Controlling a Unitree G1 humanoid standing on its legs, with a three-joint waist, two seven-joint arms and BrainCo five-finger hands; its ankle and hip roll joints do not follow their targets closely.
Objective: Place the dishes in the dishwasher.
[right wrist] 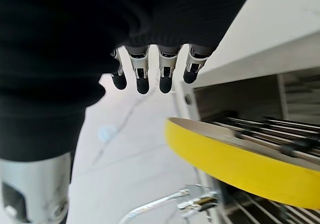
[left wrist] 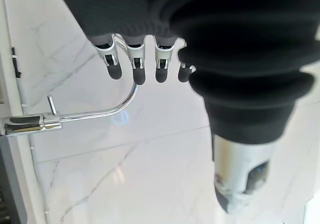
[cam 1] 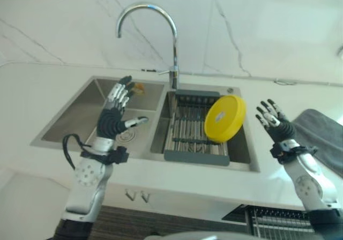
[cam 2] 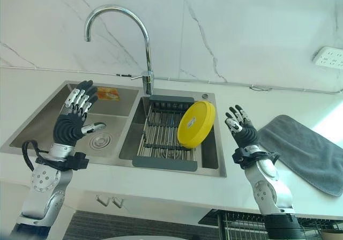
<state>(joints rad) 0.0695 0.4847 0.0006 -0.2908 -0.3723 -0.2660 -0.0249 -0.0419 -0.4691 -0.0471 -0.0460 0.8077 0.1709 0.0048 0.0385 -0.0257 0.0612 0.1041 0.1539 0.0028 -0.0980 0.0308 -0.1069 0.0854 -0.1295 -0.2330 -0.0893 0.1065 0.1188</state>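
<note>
The yellow plate (cam 2: pixel 195 124) leans tilted on edge in the dish rack (cam 2: pixel 166 138) that sits in the right basin of the sink (cam 2: pixel 126 98), under the tap (cam 2: pixel 120 34). Your left hand (cam 2: pixel 72 119) hangs over the left basin, fingers spread and released, holding nothing. Your right hand (cam 2: pixel 241 126) hovers just beside the plate, over the white table (cam 2: pixel 177 189), also spread and empty. A grey mat (cam 2: pixel 305 146) lies to its right.

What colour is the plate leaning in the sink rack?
Yellow. The plate shows best in the right eye view, leaning in the grey rack.
</note>
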